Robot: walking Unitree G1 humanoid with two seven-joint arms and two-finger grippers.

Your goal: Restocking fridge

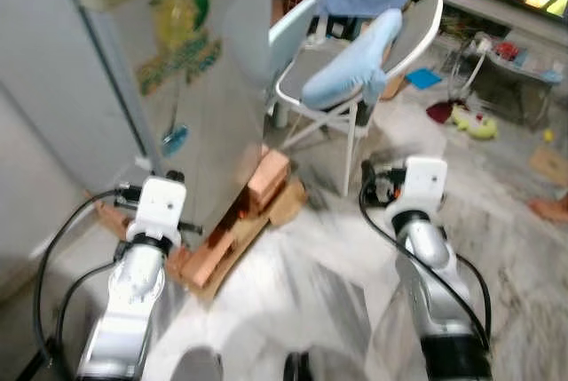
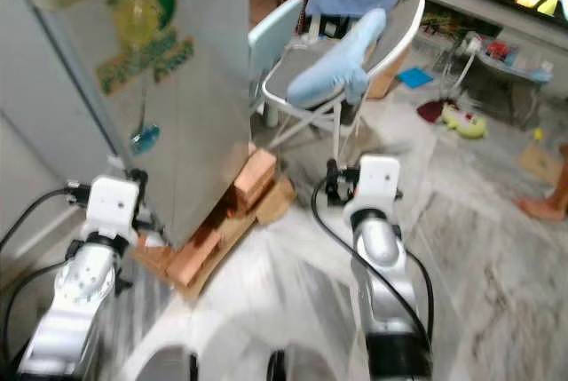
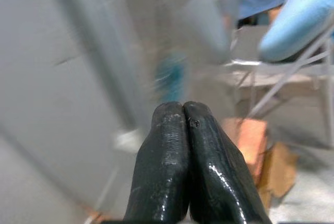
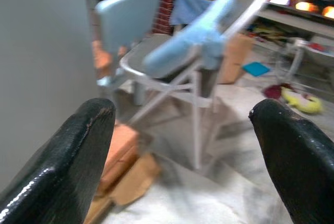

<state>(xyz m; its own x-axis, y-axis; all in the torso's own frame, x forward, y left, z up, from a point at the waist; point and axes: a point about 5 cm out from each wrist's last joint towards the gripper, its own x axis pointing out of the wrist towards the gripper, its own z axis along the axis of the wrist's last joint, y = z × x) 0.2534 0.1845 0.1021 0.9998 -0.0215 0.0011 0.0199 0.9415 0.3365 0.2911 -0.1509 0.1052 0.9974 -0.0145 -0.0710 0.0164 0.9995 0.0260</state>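
Fridge (image 1: 133, 79): closed, propped on bricks (image 1: 266, 178).
Left gripper (image 3: 182, 125): pinched together, empty.
Right gripper (image 4: 180, 117): spread wide, empty.
Advice: square up to the door edge first.

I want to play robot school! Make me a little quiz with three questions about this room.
1. True or false: the fridge stands on bricks.
2. What lies on the folding chair? A) a blue cushion B) a cat C) a plate
3. Fill in: the left gripper is ____, the right gripper is open.

Key: 1 true. 2 A, the blue cushion. 3 shut.
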